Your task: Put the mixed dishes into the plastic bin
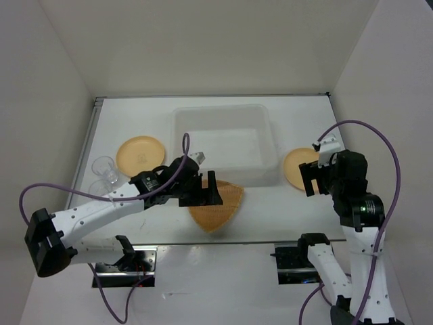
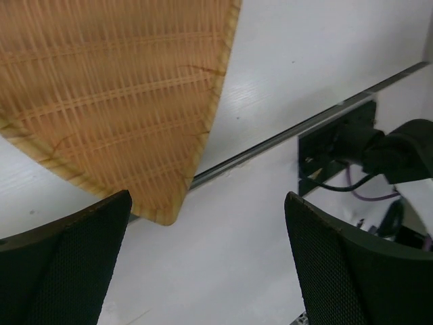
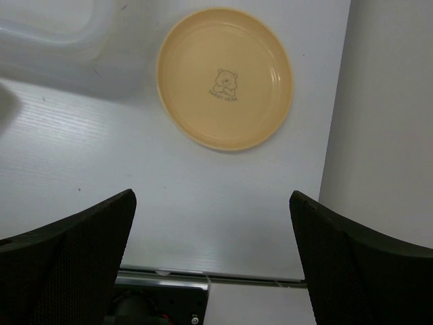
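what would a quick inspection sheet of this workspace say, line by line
surface: white table, no spills seen
job's things: bin looks empty; left plate and two clear cups left of it; right plate right of it; basket in front of it
clutter: nothing seen
grippers: left gripper open, empty, above the basket's edge; right gripper open, empty, near the right plate
cables: purple cables loop off both arms, none on the dishes
surroundings: plain white walls on three sides
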Robot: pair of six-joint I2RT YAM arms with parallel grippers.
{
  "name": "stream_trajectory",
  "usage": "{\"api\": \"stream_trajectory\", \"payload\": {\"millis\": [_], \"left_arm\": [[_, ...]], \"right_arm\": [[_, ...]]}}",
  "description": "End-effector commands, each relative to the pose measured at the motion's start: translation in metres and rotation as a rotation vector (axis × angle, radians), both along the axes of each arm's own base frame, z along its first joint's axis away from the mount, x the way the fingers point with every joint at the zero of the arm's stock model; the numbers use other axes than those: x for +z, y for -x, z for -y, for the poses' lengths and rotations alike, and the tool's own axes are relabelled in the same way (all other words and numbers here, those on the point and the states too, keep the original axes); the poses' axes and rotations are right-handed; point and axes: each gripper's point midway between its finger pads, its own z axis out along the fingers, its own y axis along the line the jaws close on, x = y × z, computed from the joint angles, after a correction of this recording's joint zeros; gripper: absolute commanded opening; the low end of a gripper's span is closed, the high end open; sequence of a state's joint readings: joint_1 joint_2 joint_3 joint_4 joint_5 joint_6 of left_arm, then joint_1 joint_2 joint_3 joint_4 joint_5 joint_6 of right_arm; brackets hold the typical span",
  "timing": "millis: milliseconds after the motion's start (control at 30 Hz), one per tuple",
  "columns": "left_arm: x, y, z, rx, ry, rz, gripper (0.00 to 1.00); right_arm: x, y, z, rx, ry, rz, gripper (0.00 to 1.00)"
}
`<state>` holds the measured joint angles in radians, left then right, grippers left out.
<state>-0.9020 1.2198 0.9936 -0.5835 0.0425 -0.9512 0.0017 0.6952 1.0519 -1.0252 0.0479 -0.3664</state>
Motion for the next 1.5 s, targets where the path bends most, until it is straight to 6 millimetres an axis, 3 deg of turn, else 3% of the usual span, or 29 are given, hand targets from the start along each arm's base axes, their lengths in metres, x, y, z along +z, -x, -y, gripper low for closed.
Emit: {"api": "stream_trajectory", "payload": {"millis": [0,167,267,333,367,400,433,500,600,700,867,900,1000,1033,1167,1267,1367,1400,1467], "left_arm": [[0.015,0.009,0.016,-0.008,0.170,-0.019,1.00],[-0.010,0.023,0.008,0.068,0.183,-0.134,1.00],[-0.032,0.040,-0.010,0.163,0.170,-0.239,1.00],[-0.035,0.044,-0.016,0.209,0.206,-0.253,1.00],[-0.027,0.047,-0.018,0.244,0.265,-0.262,1.00],[-0.042,0.051,-0.023,0.265,0.279,-0.278,1.00],[-0.040,0.051,-0.023,0.297,0.331,-0.292,1.00],[-0.055,0.056,-0.024,0.313,0.350,-0.323,1.00],[-0.057,0.044,-0.025,0.352,0.316,-0.289,1.00],[-0.072,0.035,-0.019,0.388,0.265,-0.306,1.00],[-0.077,0.026,-0.015,0.445,0.303,-0.313,1.00],[-0.090,0.029,-0.022,0.470,0.277,-0.325,1.00],[-0.087,0.027,-0.026,0.514,0.347,-0.325,1.00],[-0.098,0.029,-0.034,0.537,0.341,-0.335,1.00],[-0.102,0.026,-0.045,0.592,0.387,-0.314,1.00],[-0.099,0.022,-0.046,0.620,0.417,-0.305,1.00],[-0.105,0.014,-0.046,0.626,0.381,-0.296,1.00],[-0.116,0.015,-0.046,0.626,0.329,-0.306,1.00],[-0.109,-0.002,-0.040,0.606,0.303,-0.266,1.00]], "right_arm": [[0.011,0.002,-0.001,0.009,-0.003,0.061,0.98],[0.011,0.000,0.001,0.001,0.003,0.061,0.98],[0.009,-0.002,0.001,0.001,0.003,0.052,0.98],[0.009,-0.002,0.001,0.001,0.003,0.052,0.98],[0.009,-0.002,-0.001,0.008,-0.003,0.052,0.98],[0.009,-0.002,-0.001,0.008,-0.003,0.052,0.98],[0.009,-0.002,-0.001,0.008,-0.003,0.052,0.98],[0.009,-0.002,-0.001,0.008,-0.003,0.052,0.98],[0.009,-0.002,-0.001,0.008,-0.003,0.052,0.98],[0.009,-0.002,-0.002,0.021,-0.001,0.051,0.98],[0.009,-0.002,-0.002,0.021,-0.001,0.051,0.98],[0.009,-0.002,-0.002,0.021,-0.001,0.051,0.98],[0.011,-0.001,-0.002,0.021,-0.001,0.060,0.98],[0.011,-0.001,-0.002,0.021,-0.001,0.061,0.98],[0.011,-0.001,-0.002,0.021,-0.001,0.061,0.98],[0.009,-0.002,-0.002,0.021,-0.001,0.051,0.98],[0.006,-0.002,-0.002,0.021,-0.001,0.042,0.98],[0.006,-0.002,-0.002,0.021,-0.001,0.042,0.98],[0.006,-0.002,-0.002,0.021,-0.001,0.042,0.98]]}}
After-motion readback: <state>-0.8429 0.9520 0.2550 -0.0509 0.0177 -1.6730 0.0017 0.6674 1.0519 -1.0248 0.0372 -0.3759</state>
